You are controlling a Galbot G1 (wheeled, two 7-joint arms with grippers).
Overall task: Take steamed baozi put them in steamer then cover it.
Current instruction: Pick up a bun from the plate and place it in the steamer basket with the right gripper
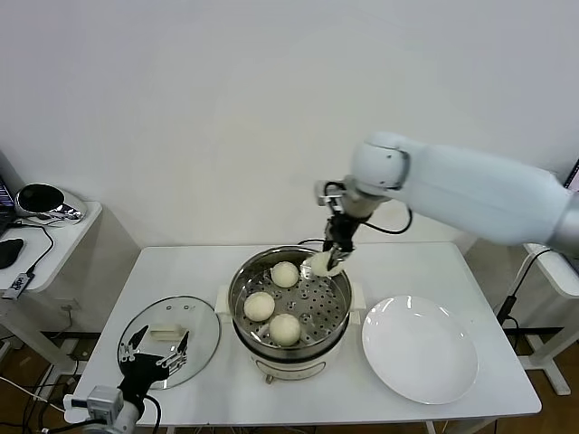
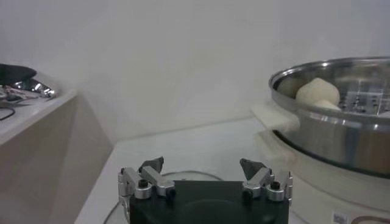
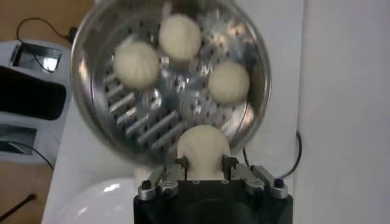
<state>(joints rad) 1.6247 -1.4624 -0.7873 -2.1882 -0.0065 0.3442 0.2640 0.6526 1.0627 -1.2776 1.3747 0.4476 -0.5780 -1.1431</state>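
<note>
Progress: While three steamed baozi (image 1: 285,274) already lie on the perforated tray of the steamer (image 1: 242,278), the fourth bun (image 1: 319,264) hangs over the pot's far rim, not yet set down.
Right claw (image 3: 202,163): closed on the fourth bun, poised above the steamer's edge nearest the wall.
Left claw (image 1: 156,348): jaws spread wide, holding nothing, well above the glass lid (image 1: 201,325).
Lid: flat on the counter (image 1: 181,271), to the steamer's left, not on the pot.
Plate (image 1: 419,348): bare, on the steamer's right.
Left to do: by my reading, lower and release the last bun, then lift the lid and cover the steamer.
</note>
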